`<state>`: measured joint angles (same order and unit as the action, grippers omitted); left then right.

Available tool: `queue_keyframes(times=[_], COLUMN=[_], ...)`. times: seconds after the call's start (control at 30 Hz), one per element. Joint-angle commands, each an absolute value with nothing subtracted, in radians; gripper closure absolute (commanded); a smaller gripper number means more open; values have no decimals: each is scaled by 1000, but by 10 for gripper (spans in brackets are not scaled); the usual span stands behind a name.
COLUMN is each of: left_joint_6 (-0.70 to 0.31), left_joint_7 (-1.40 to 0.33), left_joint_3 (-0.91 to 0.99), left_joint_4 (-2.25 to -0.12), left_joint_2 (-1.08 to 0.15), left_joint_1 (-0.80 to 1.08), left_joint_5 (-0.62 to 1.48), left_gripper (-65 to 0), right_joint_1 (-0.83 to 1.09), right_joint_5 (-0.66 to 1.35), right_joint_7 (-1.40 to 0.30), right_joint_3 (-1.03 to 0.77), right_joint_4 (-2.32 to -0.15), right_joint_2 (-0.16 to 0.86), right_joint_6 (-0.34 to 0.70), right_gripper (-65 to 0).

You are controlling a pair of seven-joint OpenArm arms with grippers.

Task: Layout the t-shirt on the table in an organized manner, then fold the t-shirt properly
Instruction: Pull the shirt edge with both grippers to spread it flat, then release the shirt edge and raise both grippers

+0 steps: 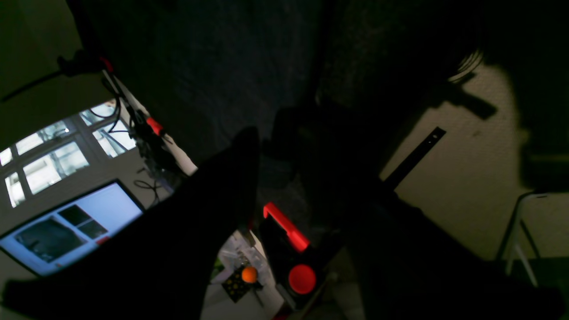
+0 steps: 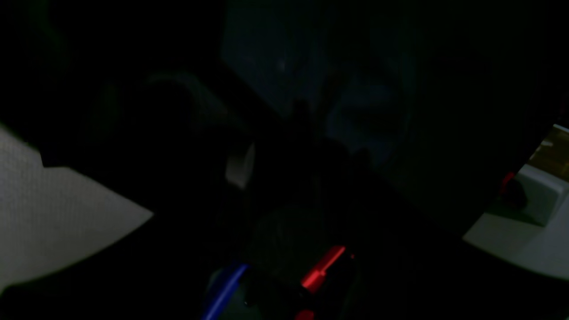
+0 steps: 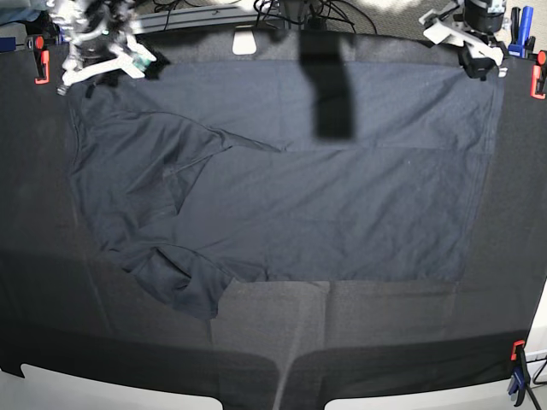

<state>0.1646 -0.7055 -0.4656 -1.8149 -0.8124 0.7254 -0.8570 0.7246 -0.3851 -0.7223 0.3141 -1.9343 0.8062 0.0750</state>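
The dark navy-grey t-shirt (image 3: 342, 188) lies spread on the black-clothed table (image 3: 385, 342), mostly flat. Its left part is rumpled, with a folded sleeve at the upper left and another at the lower left. My left gripper (image 3: 480, 67) sits at the shirt's far right corner. In the left wrist view its fingers (image 1: 231, 178) are dark silhouettes over navy fabric (image 1: 213, 66), too dark to tell open from shut. My right gripper (image 3: 96, 70), blurred, is at the shirt's far left corner. The right wrist view is almost black.
Orange clamps (image 3: 38, 58) (image 3: 538, 77) grip the far table corners, and a blue and orange one (image 3: 516, 363) grips the near right. A lit monitor (image 1: 66, 226) lies beyond the right edge. Cables and a white object (image 3: 245, 41) sit behind the table.
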Motion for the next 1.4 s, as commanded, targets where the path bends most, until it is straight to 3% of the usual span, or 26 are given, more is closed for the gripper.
queue_keyframes(times=[0.0, 0.13, 0.23, 0.27, 0.37, 0.6, 0.7, 1.37], left_joint_6=[192, 192, 192, 192, 192, 192, 192, 220], left_joint_7=[-707, -707, -707, -707, -707, -711, -711, -785], left_joint_3=[-461, -461, -461, -461, -461, -461, -461, -461], left_joint_4=[-1828, -1828, -1828, -1828, -1828, -1828, -1828, -1831], left_joint_2=[-826, -826, -826, -826, -826, -826, -826, -826], left_joint_1=[732, 731, 732, 732, 731, 732, 732, 805], left_joint_5=[-871, -871, -871, -871, -871, -875, -875, -1006], left_gripper=[-168, -168, -153, -133, -52, -43, 0, 0], right_joint_1=[726, 726, 727, 727, 741, 869, 899, 956], right_joint_5=[-398, -396, -389, -389, -398, -534, -574, -608], right_joint_7=[-707, -696, -696, -696, -703, -779, -801, -835], right_joint_3=[309, 309, 309, 309, 309, 309, 309, 309], right_joint_4=[-1946, -1945, -1945, -1945, -1947, -2001, -2009, -2011], right_joint_2=[817, 817, 817, 817, 817, 817, 817, 817], right_joint_6=[72, 72, 72, 72, 72, 59, 44, 17], right_gripper=[-228, -161, -15, 0, 0, 0, 0, 0])
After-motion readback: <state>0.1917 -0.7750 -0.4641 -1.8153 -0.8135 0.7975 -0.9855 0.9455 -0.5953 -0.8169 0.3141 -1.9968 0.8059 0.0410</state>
